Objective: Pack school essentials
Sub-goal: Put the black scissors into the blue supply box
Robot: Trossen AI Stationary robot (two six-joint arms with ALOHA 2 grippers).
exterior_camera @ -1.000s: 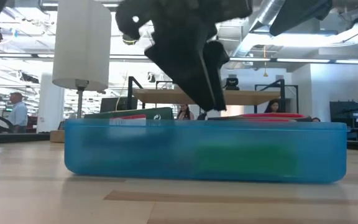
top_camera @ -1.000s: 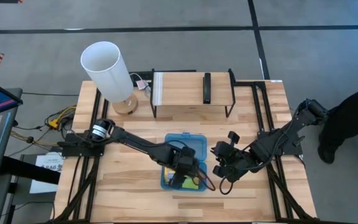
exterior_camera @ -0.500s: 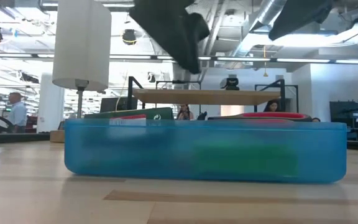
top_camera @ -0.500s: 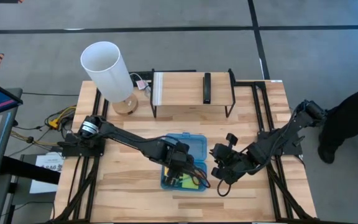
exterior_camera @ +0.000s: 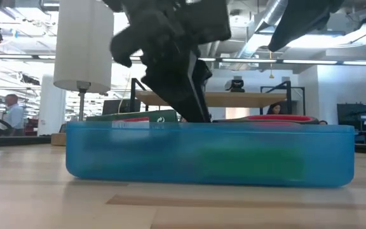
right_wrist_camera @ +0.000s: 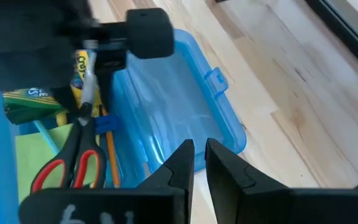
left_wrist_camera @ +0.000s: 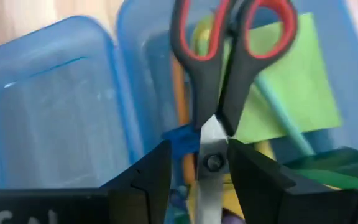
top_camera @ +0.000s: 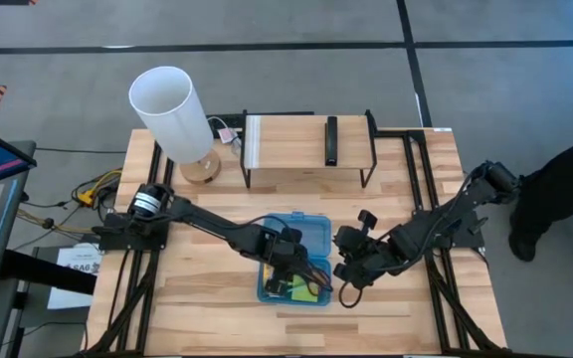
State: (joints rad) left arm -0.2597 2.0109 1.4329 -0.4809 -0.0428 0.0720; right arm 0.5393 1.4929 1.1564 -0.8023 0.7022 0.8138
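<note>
overhead, my left gripper [top_camera: 288,270] hangs over the translucent blue case [top_camera: 311,231] at the table's middle. in its wrist view the fingers [left_wrist_camera: 151,174] stand apart on either side of the red-handled scissors [left_wrist_camera: 219,81] at the pivot; whether they touch the blades i cannot tell. the scissors lie in the case over a lime sticky-note pad [left_wrist_camera: 291,87], beside an orange pencil [left_wrist_camera: 180,102] and a teal pen [left_wrist_camera: 278,118]. my right gripper [top_camera: 351,268] waits just beside the case, fingers [right_wrist_camera: 179,163] nearly together and holding nothing.
</note>
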